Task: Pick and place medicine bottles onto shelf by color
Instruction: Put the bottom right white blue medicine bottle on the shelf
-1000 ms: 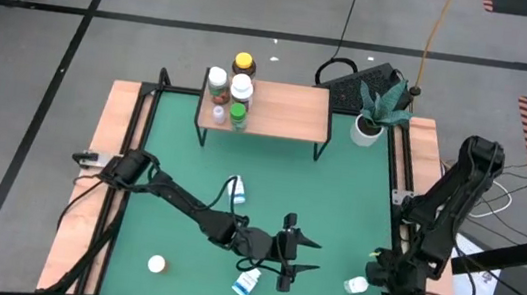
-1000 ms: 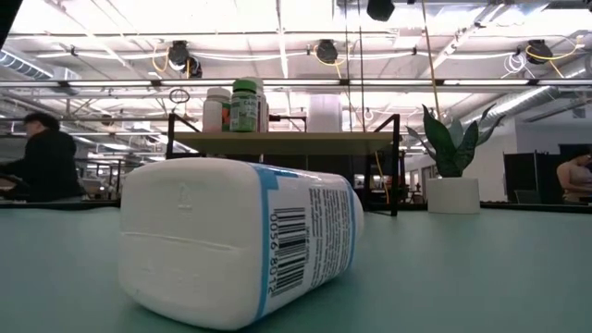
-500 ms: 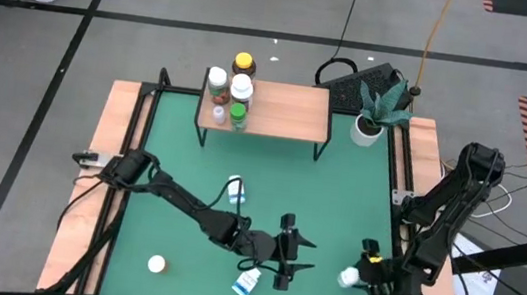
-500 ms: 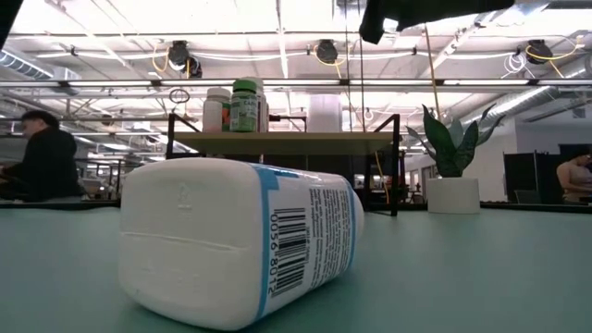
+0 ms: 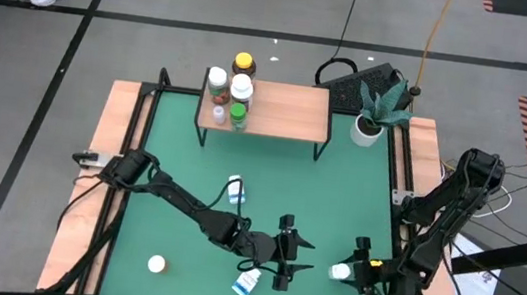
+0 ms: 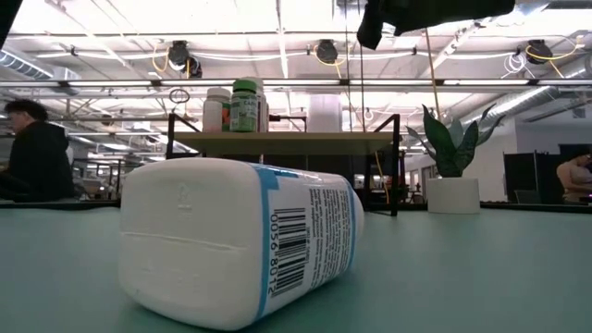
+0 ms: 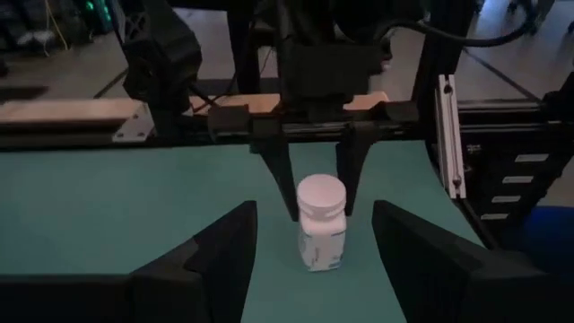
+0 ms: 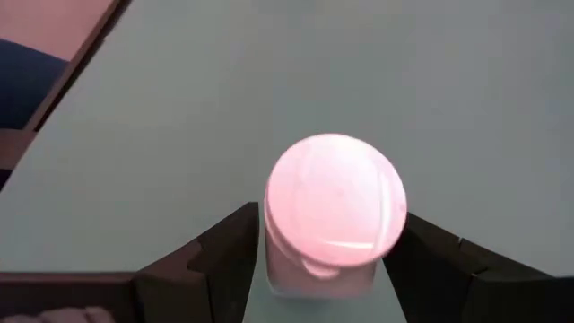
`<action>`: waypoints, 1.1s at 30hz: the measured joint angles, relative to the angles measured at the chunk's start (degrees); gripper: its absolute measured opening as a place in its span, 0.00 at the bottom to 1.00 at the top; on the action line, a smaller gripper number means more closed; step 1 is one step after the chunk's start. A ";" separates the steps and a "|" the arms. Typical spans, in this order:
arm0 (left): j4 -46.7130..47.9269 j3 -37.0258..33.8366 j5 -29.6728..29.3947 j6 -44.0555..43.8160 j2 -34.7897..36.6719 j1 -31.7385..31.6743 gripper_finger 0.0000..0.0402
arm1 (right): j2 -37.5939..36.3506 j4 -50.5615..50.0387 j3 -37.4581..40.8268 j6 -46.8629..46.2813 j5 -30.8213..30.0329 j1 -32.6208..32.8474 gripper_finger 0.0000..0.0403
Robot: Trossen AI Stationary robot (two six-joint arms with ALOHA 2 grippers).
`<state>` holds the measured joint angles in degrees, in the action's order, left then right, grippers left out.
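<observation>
My right gripper (image 5: 357, 274) is shut on a white medicine bottle (image 5: 339, 272) at the near right of the green table. The bottle's round cap (image 8: 334, 199) faces the wrist camera. My left gripper (image 5: 293, 255) is open and empty, just left of that bottle and pointing at it. A blue-labelled bottle (image 5: 246, 284) lies on its side by my left gripper and fills the low view (image 6: 240, 245). Another blue-labelled bottle (image 5: 235, 188) lies on its side and a white one (image 5: 156, 264) stands on the table. Several bottles, one green (image 5: 237, 116), stand on the shelf's (image 5: 288, 110) left end. My right gripper pinches the white bottle between its two fingers (image 7: 283, 184), which stand on opposite sides of its upper body just under the cap (image 7: 321, 224). The fingers come from above, pointing down. The bottle is upright. I cannot tell whether its base touches the table.
A white pot with a plant (image 5: 369, 128) stands at the far right corner, right of the shelf. Wooden boards (image 5: 99, 178) line the table's left and right sides. The shelf's right half (image 5: 299, 107) is bare wood.
My right gripper has gone toward the table's left edge and slightly toward the far edge, taking the white bottle with it, closer to my left gripper. The right arm has come into the top of the low view.
</observation>
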<state>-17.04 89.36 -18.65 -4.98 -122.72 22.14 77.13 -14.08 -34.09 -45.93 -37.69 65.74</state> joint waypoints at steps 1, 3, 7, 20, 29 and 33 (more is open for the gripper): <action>0.40 0.00 0.90 -1.08 0.00 -0.26 0.56 | 0.37 1.07 0.00 1.50 -0.03 -0.26 0.53; 1.39 0.00 1.50 -2.85 0.00 -0.58 0.56 | 1.37 3.91 0.00 5.69 -0.24 -1.06 0.53; 2.54 0.00 1.59 -3.77 0.00 -0.51 0.56 | 3.50 9.51 0.00 14.46 -2.61 -3.35 0.53; -0.65 0.00 1.68 -5.15 -1.78 -0.30 0.56 | 2.70 12.60 0.02 24.69 -4.33 -4.96 0.54; -16.36 -0.11 1.89 -1.83 -8.26 -1.24 0.56 | -0.53 12.99 0.04 25.66 -7.03 -5.80 0.77; -18.12 -0.11 1.75 -0.37 -8.26 -1.24 0.56 | -2.95 13.70 0.04 30.10 -9.16 -4.55 0.84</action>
<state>-35.15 89.25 -16.90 -5.36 -130.98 20.91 74.19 -0.39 -34.04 -15.84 -46.85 61.19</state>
